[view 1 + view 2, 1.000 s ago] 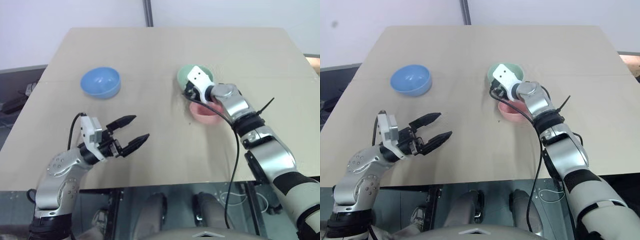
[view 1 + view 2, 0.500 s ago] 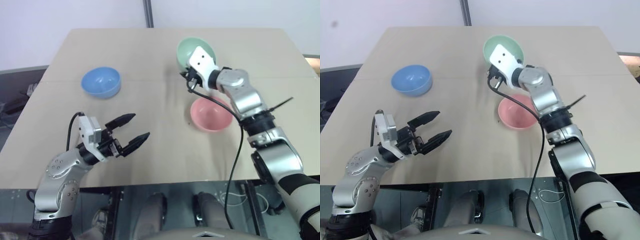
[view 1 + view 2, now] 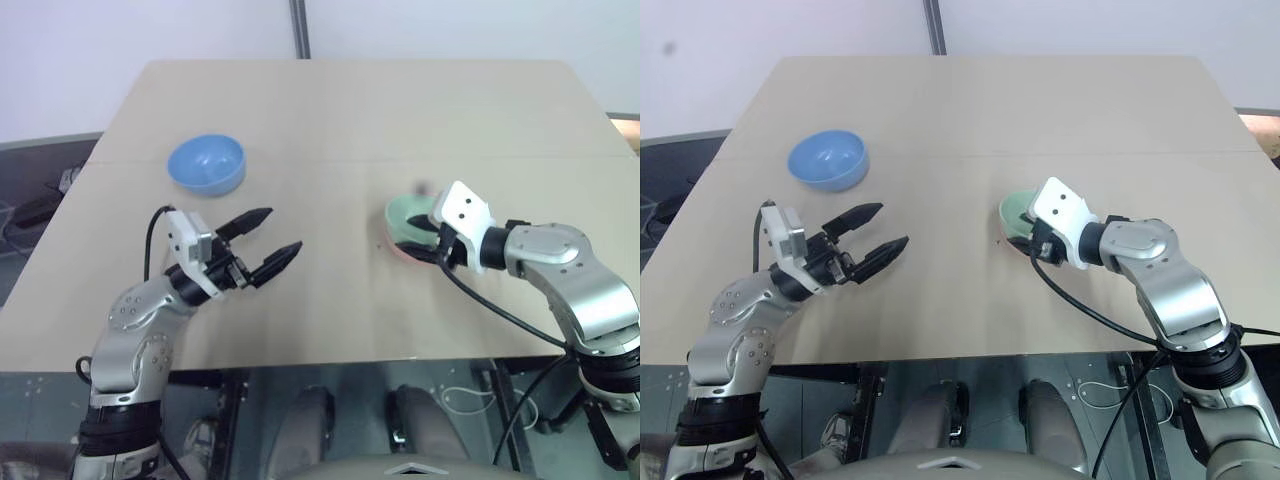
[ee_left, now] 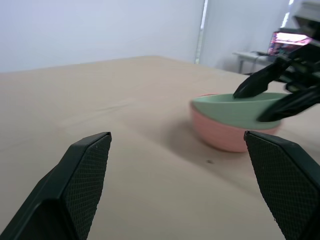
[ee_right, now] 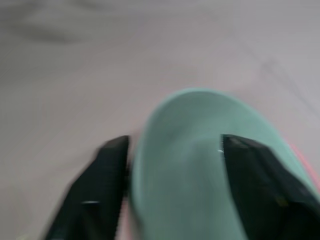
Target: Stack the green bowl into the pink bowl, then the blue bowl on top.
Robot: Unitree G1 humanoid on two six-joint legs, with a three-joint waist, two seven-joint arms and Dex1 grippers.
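On the matte tan table [image 3: 330,110], the smooth round blue bowl [image 3: 206,164] sits far left. Nearer, the left gripper [image 3: 268,241] hovers with jaws wide and empty. To the right, the green bowl [image 3: 410,214] rests nested in the pink bowl [image 4: 220,137]; the right gripper [image 4: 272,95] has its jaws apart, straddling the green rim.

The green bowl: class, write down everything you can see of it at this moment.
The green bowl is small, round, pale mint, smooth and plain, plastic by its look. It sits upright, nested in the pink bowl on the table, its rim standing above the pink rim. The right gripper straddles its near rim with fingers spread, one inside and one outside; whether they touch it is unclear.
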